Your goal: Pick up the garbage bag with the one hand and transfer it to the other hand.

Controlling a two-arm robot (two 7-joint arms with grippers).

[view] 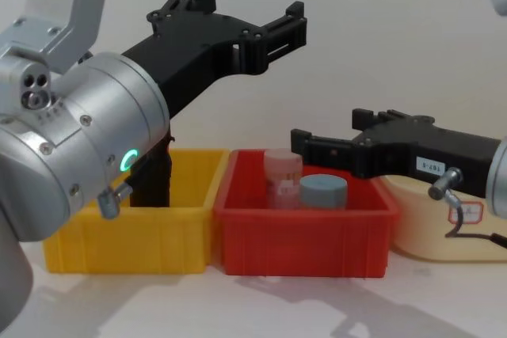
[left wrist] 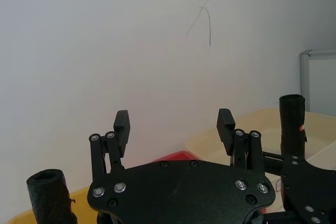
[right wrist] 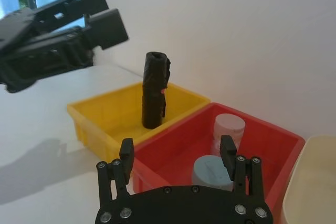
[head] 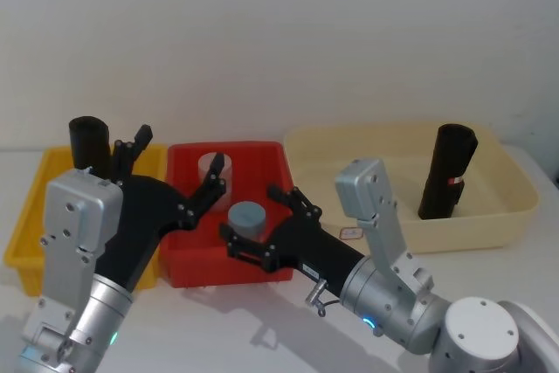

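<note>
One black rolled garbage bag (head: 87, 141) stands upright in the yellow bin (head: 26, 233); it also shows as the garbage bag (right wrist: 155, 90) and the garbage bag (view: 154, 180). A second black roll (head: 448, 172) leans in the beige tub (head: 489, 220), seen again as the roll (left wrist: 292, 124). My left gripper (head: 177, 163) is open and empty, raised above the seam between the yellow and red bins. My right gripper (head: 253, 213) hangs open and empty over the red bin (head: 188, 268), above a grey cylinder (head: 247, 216).
The red bin holds a clear cup (head: 213, 168) beside the grey cylinder. The three bins stand side by side on a white table against a white wall. Bare table lies in front of the bins.
</note>
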